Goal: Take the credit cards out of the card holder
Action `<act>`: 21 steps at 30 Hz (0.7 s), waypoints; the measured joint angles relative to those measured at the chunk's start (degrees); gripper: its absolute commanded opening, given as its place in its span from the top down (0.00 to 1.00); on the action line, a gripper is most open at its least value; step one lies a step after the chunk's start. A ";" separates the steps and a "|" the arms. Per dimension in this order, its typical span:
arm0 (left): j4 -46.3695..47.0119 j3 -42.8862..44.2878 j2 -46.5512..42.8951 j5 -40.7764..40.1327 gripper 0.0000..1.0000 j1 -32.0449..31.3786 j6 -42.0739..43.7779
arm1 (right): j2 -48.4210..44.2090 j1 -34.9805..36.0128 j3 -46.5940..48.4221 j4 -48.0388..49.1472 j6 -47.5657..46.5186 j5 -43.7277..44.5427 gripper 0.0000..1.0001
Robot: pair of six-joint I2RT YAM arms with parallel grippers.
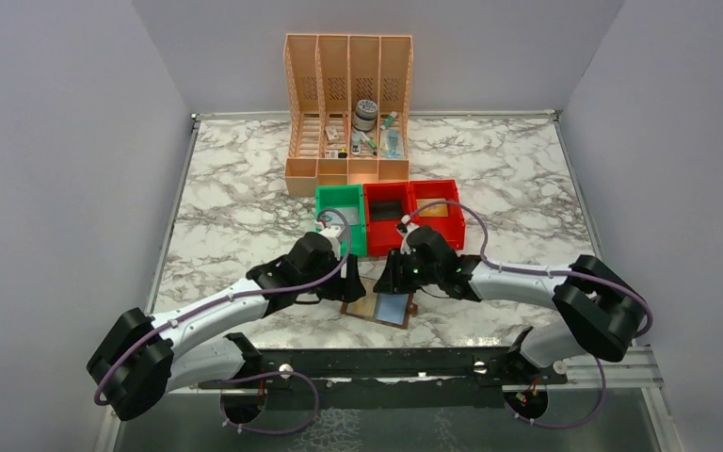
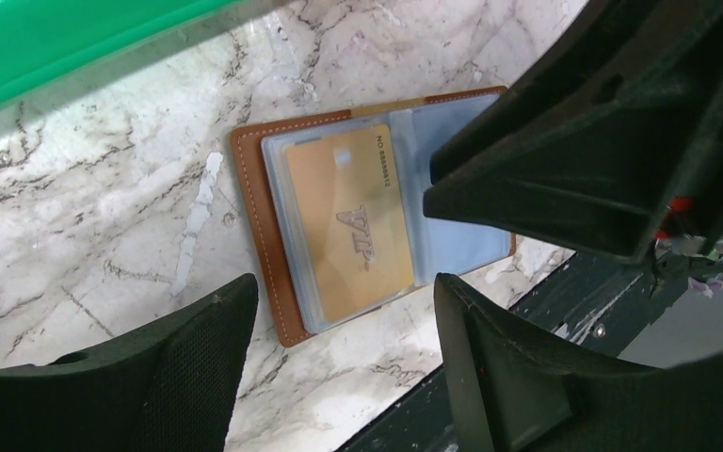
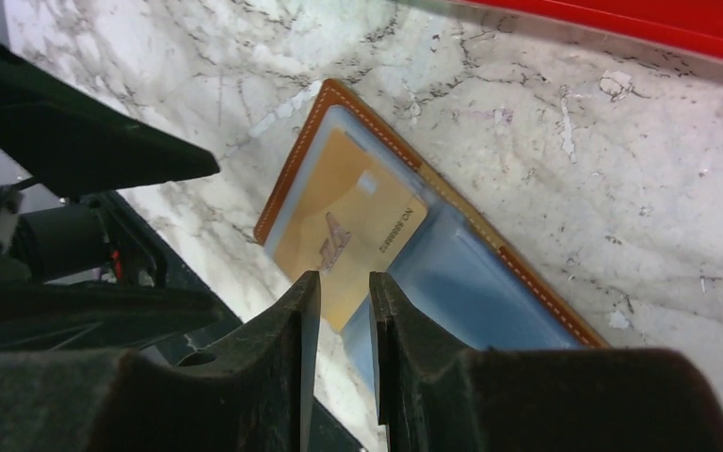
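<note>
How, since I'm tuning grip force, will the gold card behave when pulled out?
Probably stiff, light: the gold card lies thin and flat. Its glossy clear sleeve suggests slippery sliding. The card holder merely rests open on the marble, so it may drag along.

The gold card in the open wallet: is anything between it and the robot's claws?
No loose object. The gold card appears to sit under a clear sleeve of the card holder. The right gripper hangs at its edge; the left gripper is wide open over it.
</note>
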 measured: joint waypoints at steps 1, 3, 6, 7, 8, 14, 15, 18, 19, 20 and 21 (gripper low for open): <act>0.50 0.00 0.17 -0.07 0.32 -0.02 -0.02 | -0.81 0.00 0.00 -0.55 0.13 0.00 0.73; 1.42 0.00 1.03 -0.13 0.33 -0.09 -0.02 | -2.10 0.00 -0.28 -0.74 1.22 -0.02 0.74; 2.45 0.07 3.17 -0.11 0.34 -0.13 -0.02 | -3.58 0.00 -2.91 1.14 4.72 -0.13 0.75; 2.80 0.13 4.33 -0.11 0.35 -0.13 -0.02 | -3.85 -0.02 -4.33 2.08 6.27 -0.13 0.75; 2.84 0.28 5.11 -0.11 0.36 -0.13 -0.02 | -3.93 -0.02 -5.79 2.97 7.80 -0.15 0.75; 4.57 1.57 10.78 -0.04 0.41 -0.24 0.09 | -2.80 -0.04 -8.74 5.33 12.44 -0.63 0.75; 4.94 1.68 11.21 -0.02 0.42 -0.33 0.11 | -2.29 -0.04 -8.41 5.51 12.52 -0.63 0.75; 5.86 2.23 12.85 0.07 0.46 -0.50 0.33 | -0.55 -0.04 -7.10 5.77 12.52 -0.61 0.75; 6.23 2.32 13.31 0.15 0.48 -0.52 0.37 | 0.00 -0.04 -6.64 5.79 12.52 -0.61 0.75; 6.51 2.32 13.64 0.17 0.49 -0.52 0.44 | 0.48 -0.04 -6.27 5.84 12.52 -0.59 0.75; 6.62 2.32 13.88 0.17 0.50 -0.50 0.44 | 0.92 -0.04 -5.86 5.77 12.50 -0.57 0.75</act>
